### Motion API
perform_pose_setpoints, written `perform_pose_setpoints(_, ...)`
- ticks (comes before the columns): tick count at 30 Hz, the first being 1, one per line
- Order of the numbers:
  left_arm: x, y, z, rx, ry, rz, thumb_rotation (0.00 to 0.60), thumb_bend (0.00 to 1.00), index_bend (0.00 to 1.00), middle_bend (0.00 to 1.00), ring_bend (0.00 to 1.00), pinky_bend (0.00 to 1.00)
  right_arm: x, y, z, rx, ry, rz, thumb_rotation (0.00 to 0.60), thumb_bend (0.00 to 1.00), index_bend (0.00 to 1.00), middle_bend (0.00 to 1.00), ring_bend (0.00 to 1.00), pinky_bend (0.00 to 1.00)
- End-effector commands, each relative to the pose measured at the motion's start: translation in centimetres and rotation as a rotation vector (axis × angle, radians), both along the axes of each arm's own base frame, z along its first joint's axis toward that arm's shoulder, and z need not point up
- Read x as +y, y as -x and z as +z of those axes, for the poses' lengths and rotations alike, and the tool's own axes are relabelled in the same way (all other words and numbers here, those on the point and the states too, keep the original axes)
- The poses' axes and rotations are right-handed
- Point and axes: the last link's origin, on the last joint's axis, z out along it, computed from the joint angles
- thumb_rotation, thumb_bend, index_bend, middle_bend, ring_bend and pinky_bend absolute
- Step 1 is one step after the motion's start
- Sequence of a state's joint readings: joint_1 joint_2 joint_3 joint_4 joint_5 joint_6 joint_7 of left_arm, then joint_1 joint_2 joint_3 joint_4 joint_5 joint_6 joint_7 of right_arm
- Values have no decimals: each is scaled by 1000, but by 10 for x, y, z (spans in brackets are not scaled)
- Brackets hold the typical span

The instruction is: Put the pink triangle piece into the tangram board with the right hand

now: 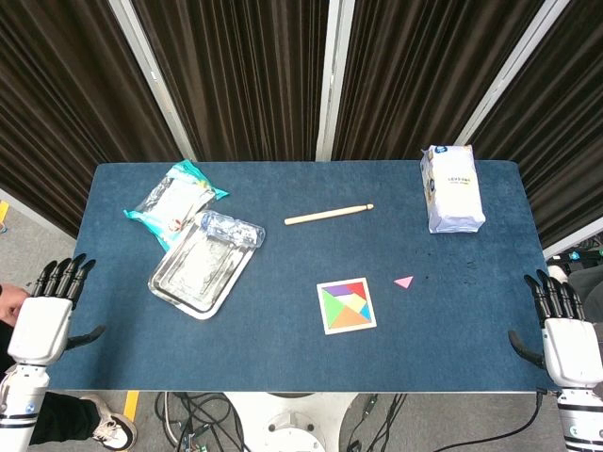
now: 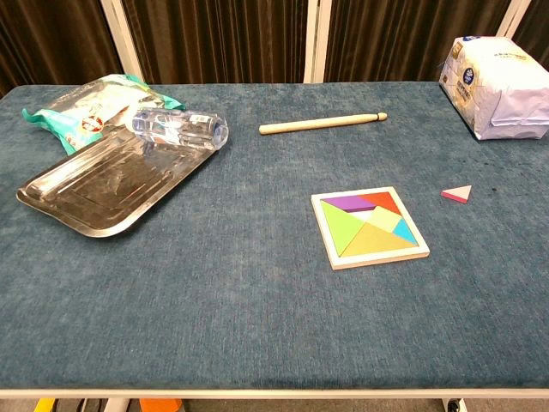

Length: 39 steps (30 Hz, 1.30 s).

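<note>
Pink triangle piece lies flat on the blue surface, just right of the tangram board and apart from it. Board sits near-centre, slightly right; most coloured pieces already seated, and a pale unfilled patch shows near its middle in the chest view, though I cannot tell its exact shape.

Handling, as a judgement: piece looks thin, rigid, very light, probably wood or foam. Lying flat on a napped cloth, it offers little edge height, so a pinch across two of its edges from above seems the way in; it may skid or tip if nudged sideways. Not fragile.

Right hand hovers over the near right corner of the surface, fingers apart and extended, holding nothing, well apart from the piece. Left hand at the near left edge, fingers likewise spread and empty.

Surface: dark blue felt-like cloth over a rectangular table. Far right, a white paper-wrapped package. Far centre, a wooden stick. Left, a metal tray with a clear plastic bottle lying on its far end, and a teal-and-white snack bag beyond.

Room: dark pleated curtains with pale vertical frames behind; cables on the floor below the near edge.
</note>
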<state>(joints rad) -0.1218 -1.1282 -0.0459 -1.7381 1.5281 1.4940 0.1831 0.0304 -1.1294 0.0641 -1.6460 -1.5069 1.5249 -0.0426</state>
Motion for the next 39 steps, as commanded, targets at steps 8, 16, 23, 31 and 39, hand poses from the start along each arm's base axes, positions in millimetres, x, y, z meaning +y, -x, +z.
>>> perform_pose_setpoints(8,0,1,-1,0,3,4,600,0,38,0,0,0,-4,3,-3,11,-19,-9,600,198,0,0,0,0)
perform_pose_setpoints(16,-1,5,-3,-9,8,12,600,0,38,0,0,0,-19,6,-15,31,-77,-21,600,197,0,0,0,0)
perform_pose_setpoints(23,0,11,-2,-10,0,21,600,0,38,0,0,0,-63,2,-34,43,-172,8,600,198,0,0,0,0)
perform_pose_setpoints(31,1,12,-3,0,7,23,600,0,38,0,0,0,-112,-6,-65,150,-322,61,600,207,0,0,0,0)
perform_pose_setpoints(39,2,11,-2,4,6,23,600,0,38,0,0,0,-136,-10,-92,237,-436,103,600,214,0,0,0,0)
